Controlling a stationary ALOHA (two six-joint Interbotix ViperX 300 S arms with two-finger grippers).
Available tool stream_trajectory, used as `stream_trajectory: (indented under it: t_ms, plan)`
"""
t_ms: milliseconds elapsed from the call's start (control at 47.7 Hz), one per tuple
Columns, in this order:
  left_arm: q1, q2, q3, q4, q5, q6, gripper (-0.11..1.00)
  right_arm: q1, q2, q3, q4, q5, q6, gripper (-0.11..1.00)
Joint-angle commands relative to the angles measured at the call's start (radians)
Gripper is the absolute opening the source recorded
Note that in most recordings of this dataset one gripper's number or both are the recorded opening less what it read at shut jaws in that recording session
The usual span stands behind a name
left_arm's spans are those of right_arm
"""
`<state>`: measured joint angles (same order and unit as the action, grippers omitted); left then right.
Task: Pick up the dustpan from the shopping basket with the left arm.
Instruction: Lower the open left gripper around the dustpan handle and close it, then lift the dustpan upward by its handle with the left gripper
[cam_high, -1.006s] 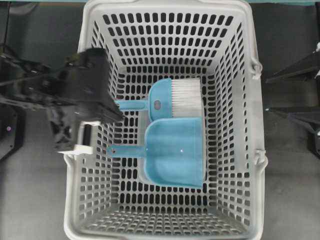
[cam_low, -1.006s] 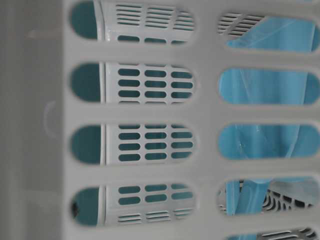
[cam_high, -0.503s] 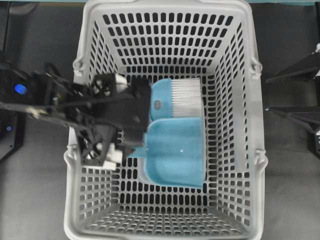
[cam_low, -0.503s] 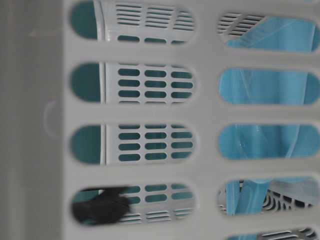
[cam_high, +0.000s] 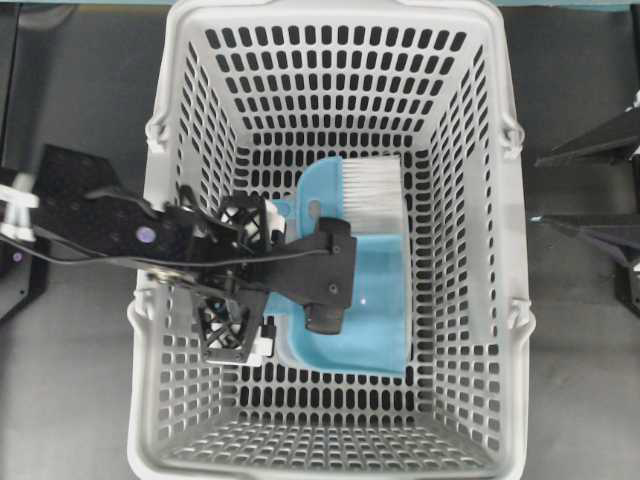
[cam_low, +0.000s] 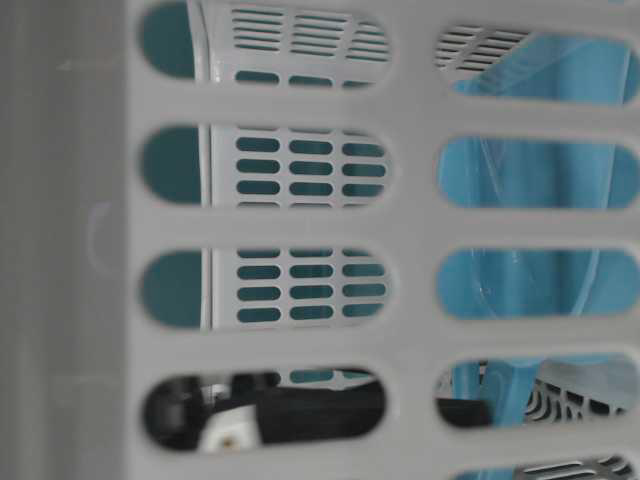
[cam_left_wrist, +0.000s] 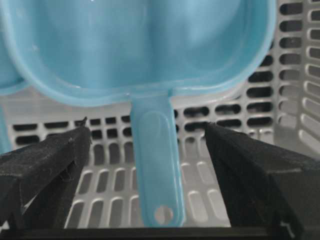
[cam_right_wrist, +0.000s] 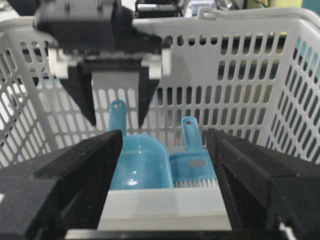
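The light blue dustpan (cam_high: 370, 320) lies flat on the floor of the grey shopping basket (cam_high: 500, 260). The left arm covers its handle in the overhead view. My left gripper (cam_high: 240, 275) is open and points down inside the basket. In the left wrist view the handle (cam_left_wrist: 155, 165) lies between the two fingers of the left gripper (cam_left_wrist: 147, 131), touching neither. The right wrist view shows the left gripper (cam_right_wrist: 117, 122) straddling the handle from above. My right gripper (cam_right_wrist: 164, 150) is open and empty outside the basket's right wall.
A blue hand brush (cam_high: 360, 190) with white bristles lies against the dustpan's far side. The basket's slotted walls (cam_right_wrist: 240, 100) stand high around the left gripper. The right gripper (cam_high: 545, 188) shows at the overhead view's right edge.
The left arm has moved right from outside the basket's left wall and come down inside, over the dustpan's handle. The dustpan and brush have not moved.
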<state>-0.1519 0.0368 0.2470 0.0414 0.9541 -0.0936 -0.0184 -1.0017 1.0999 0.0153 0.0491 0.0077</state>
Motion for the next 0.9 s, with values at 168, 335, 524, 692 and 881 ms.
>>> stream_trajectory:
  t_ms: [168, 335, 524, 692, 881]
  plan:
    - [-0.002, 0.04, 0.023, 0.003, -0.021, -0.028, 0.85, -0.002, -0.014, 0.003, 0.003, -0.011, 0.002, 0.66]
    - [0.0, 0.035, 0.046, 0.003, -0.094, -0.018, 0.55, -0.002, -0.021, 0.009, 0.003, -0.011, 0.002, 0.66]
    - [0.002, -0.006, 0.046, 0.003, -0.123, -0.021, 0.28, -0.002, -0.028, 0.017, 0.006, -0.009, 0.003, 0.66]
    - [0.021, -0.081, 0.044, 0.003, -0.129, -0.026, 0.29, -0.002, -0.037, 0.018, 0.006, -0.011, 0.003, 0.66]
    - [0.058, -0.204, 0.031, 0.003, -0.164, -0.028, 0.29, -0.002, -0.038, 0.023, 0.006, -0.011, 0.003, 0.66]
